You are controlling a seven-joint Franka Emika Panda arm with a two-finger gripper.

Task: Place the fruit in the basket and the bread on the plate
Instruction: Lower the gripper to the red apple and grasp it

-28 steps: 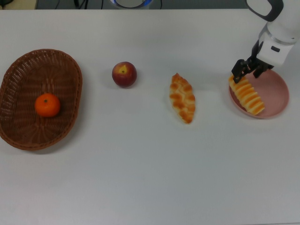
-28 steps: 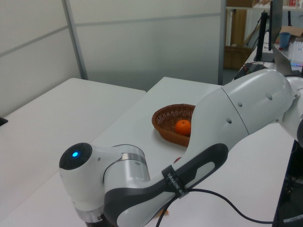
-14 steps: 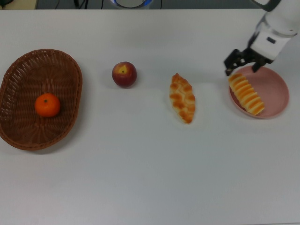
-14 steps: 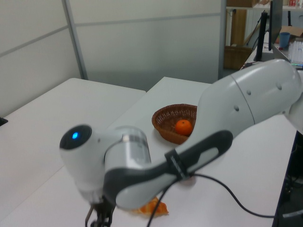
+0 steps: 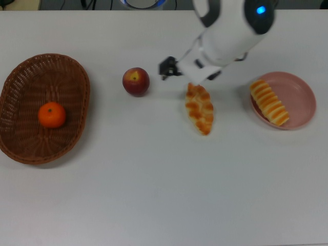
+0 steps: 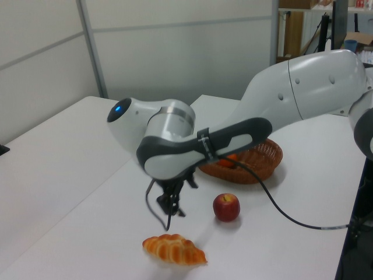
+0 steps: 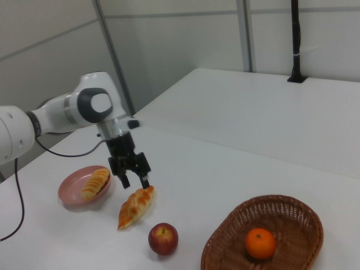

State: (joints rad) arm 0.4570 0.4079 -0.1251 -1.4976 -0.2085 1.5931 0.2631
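My gripper (image 5: 168,67) hangs open and empty above the table, between the dark red apple (image 5: 136,81) and the braided golden roll (image 5: 199,108). In the right view my gripper (image 7: 135,180) is just over the braided roll's (image 7: 136,207) far tip, fingers apart. The striped roll (image 5: 269,102) lies on the pink plate (image 5: 301,95) at the top view's right. The tangerine (image 5: 52,115) rests inside the brown wicker basket (image 5: 20,72) at the top view's left. The apple (image 7: 163,238) sits on the bare table.
The white arm (image 5: 230,31) reaches in from the top view's upper edge and covers part of the table behind the braided roll. In the left view the arm (image 6: 280,93) hides part of the basket (image 6: 265,160).
The gripper left the plate and swung to the top view's left, past the braided roll, towards the apple. The striped roll stayed on the plate.
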